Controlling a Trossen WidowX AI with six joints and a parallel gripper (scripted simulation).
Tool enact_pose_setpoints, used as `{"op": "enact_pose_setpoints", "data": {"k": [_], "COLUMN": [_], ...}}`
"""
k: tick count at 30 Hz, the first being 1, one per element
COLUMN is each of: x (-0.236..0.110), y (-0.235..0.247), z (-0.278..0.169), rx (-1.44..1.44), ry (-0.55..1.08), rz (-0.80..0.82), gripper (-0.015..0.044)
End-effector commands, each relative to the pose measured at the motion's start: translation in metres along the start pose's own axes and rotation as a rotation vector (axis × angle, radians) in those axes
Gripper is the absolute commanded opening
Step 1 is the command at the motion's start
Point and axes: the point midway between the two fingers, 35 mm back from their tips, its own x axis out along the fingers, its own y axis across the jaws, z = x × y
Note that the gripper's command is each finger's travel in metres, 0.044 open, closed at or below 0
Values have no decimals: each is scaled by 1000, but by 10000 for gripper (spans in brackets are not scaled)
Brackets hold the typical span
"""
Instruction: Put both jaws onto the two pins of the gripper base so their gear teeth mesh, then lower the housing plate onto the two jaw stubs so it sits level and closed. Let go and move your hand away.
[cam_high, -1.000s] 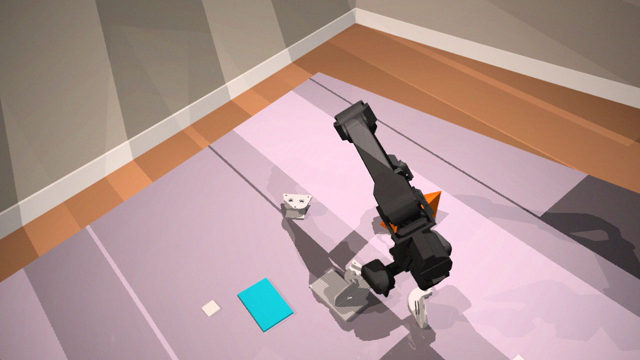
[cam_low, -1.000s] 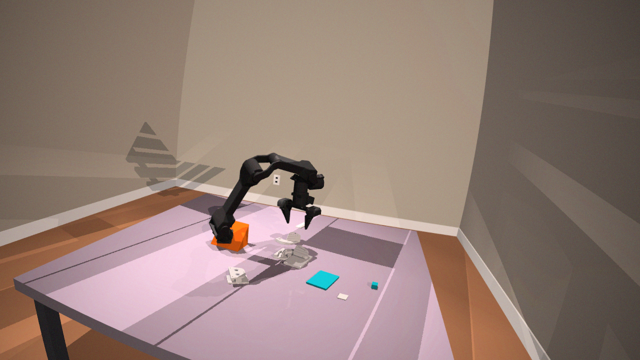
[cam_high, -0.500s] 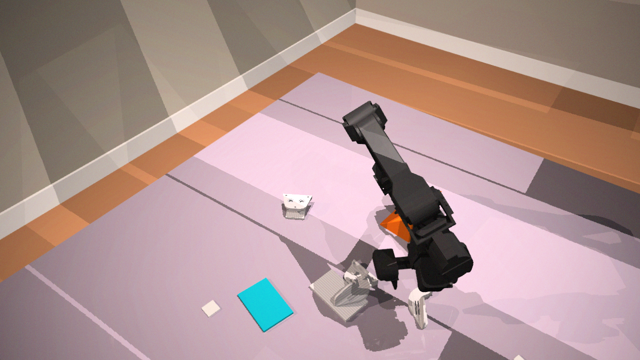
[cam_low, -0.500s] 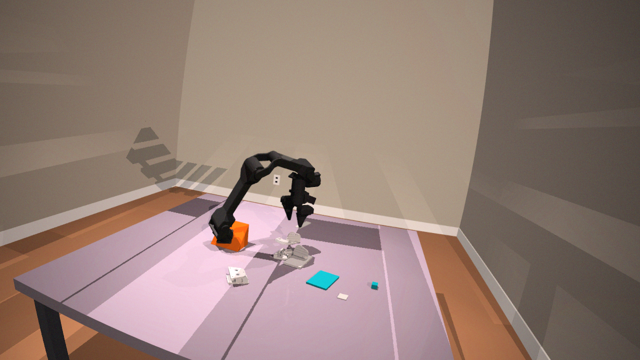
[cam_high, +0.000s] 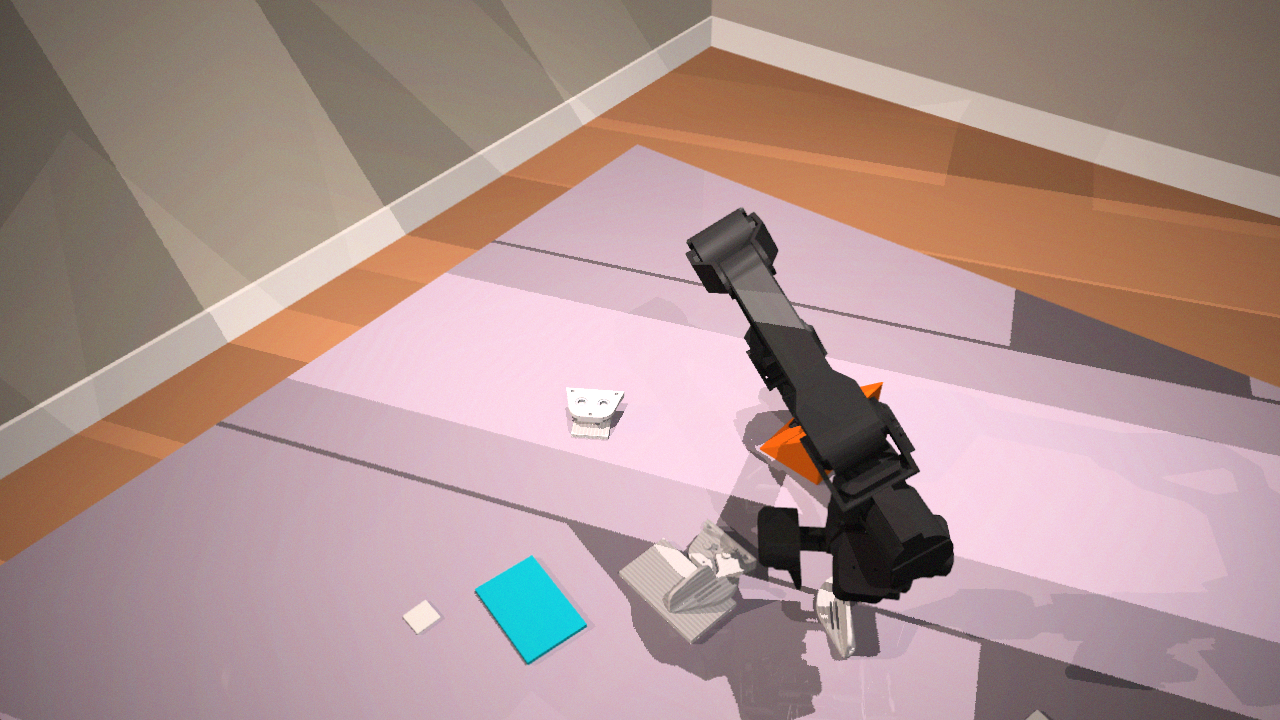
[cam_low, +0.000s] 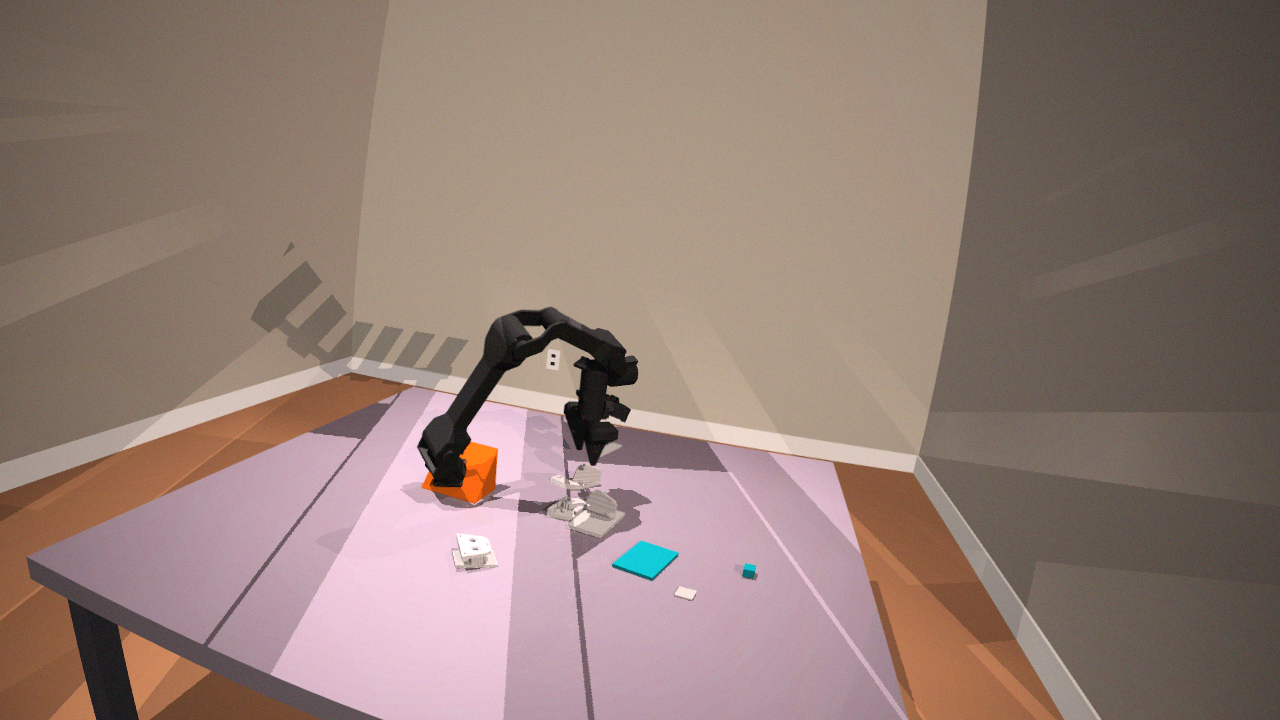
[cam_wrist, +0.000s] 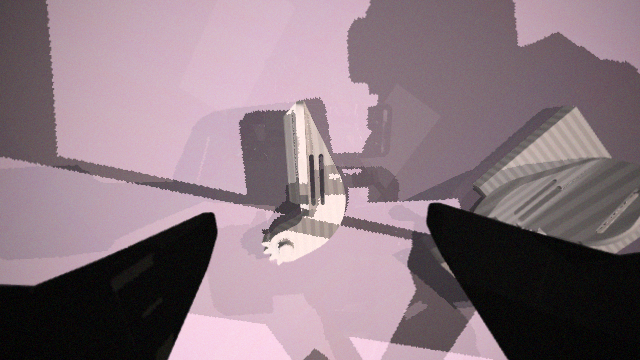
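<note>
My gripper is open and empty above the loose white jaw. In the wrist view the jaw lies between the fingertips, gear teeth toward the bottom, its slotted fin pointing up the picture. The gripper base, with its ribbed plate, stands beside it, partly behind the right finger in the wrist view. The other jaw lies over the base; its seating on a pin cannot be told. The white housing plate rests tilted on a ribbed piece, away from the gripper.
An orange block is by the arm's foot. A cyan square and a small white tile lie beyond the base. A small cyan cube is farther right in the exterior view.
</note>
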Motion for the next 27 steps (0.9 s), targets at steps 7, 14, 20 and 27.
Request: {"op": "enact_pose_setpoints", "data": {"k": [7, 14, 20, 27], "x": [18, 29, 39, 50], "y": [0, 0, 0, -1], "z": [-2, -1, -1, -2], "rx": [-5, -5, -5, -5], "ry": [11, 11, 11, 11], "rz": [-6, -6, -7, -7], "gripper": [440, 440, 440, 440]}}
